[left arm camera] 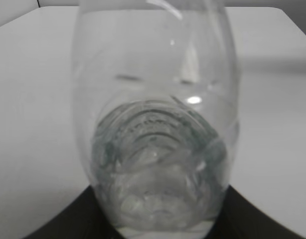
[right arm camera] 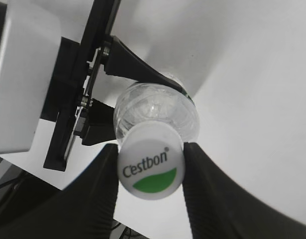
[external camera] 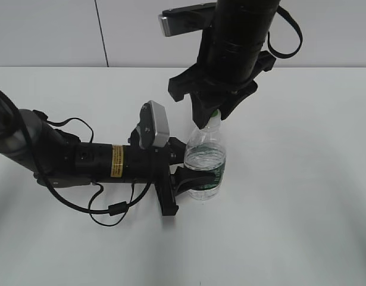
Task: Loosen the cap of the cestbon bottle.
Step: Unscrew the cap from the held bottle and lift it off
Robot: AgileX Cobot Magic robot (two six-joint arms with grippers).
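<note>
Right claw (right arm camera: 150,169) pinches the cap (right arm camera: 151,167) of the part-filled cestbon bottle (external camera: 205,164).

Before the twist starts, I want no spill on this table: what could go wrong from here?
1. The right gripper holds the cap only by its sides; its fingers could slip round it instead of turning it.
2. The left gripper clamps the bottle low on its soft, clear body; the bottle might spin or tilt with the twist.
3. Squeezing a bottle that holds water could push some out once the cap loosens.
</note>
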